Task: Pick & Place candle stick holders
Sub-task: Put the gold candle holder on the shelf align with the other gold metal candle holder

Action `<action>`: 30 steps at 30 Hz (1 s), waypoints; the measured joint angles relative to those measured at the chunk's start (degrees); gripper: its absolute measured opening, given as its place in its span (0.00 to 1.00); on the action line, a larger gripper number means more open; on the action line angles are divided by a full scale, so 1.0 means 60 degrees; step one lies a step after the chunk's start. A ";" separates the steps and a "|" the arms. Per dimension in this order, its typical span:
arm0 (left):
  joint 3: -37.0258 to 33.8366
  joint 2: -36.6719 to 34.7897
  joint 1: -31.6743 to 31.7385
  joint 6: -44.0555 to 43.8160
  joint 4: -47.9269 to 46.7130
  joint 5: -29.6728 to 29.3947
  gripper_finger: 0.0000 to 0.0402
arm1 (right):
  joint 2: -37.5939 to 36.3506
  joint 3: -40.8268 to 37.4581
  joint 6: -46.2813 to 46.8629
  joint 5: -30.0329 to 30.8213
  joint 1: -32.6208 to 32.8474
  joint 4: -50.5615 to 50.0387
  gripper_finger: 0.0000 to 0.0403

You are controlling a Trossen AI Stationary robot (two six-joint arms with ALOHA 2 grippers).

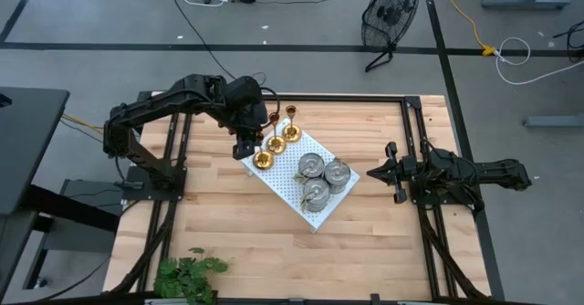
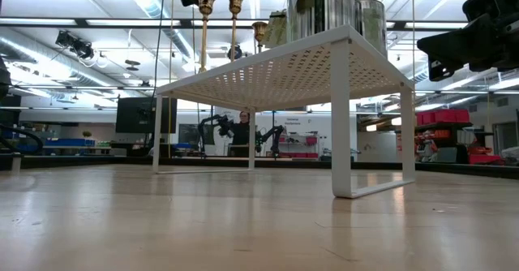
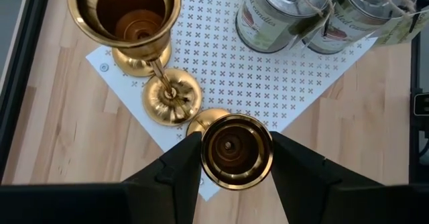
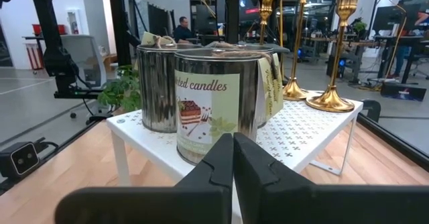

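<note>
A lab floor with cables and a fan [image 1: 391, 17] surrounds a wooden table [image 1: 228, 232]; a white board [image 1: 339, 200] on legs stands near its middle, turned diagonally, and a plant [image 1: 187, 276] sits at the table's seven o'clock corner. On the board stand all six holders: three brass holders in a line along its eleven o'clock edge, and three tins [image 1: 321, 179] clustered toward its four o'clock end, touching or nearly so. The tins' labels read "candles"; whether anything is inside them cannot be told. The left gripper [image 3: 236, 155] hangs directly above the end brass holder [image 3: 236, 150], the one at the board's nine o'clock corner. That holder stands upright, long axis vertical, and its cup sits squarely between the two fingers. The fingers are spread either side of the cup and press against it, so the grasp appears made. The middle brass holder [image 3: 173, 98] stands just beside it, a likely snag if the gripper drifts. The right gripper [image 4: 232, 158] waits at the table's three o'clock side, level with the board, pointed at the tins, fingers pressed together on nothing. The left arm is plainly the nearer to the brass row.
</note>
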 joint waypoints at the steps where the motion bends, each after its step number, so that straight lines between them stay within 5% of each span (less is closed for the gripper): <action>1: 0.0000 0.0000 0.0001 0.0000 -0.0022 0.0000 0.43 | -0.0001 0.0000 0.0002 0.0000 0.0003 0.0000 0.04; 30: -0.0109 -0.0021 -0.0001 0.0175 -0.0035 -0.0159 0.43 | -0.0001 0.0000 0.0002 0.0000 0.0001 0.0000 0.04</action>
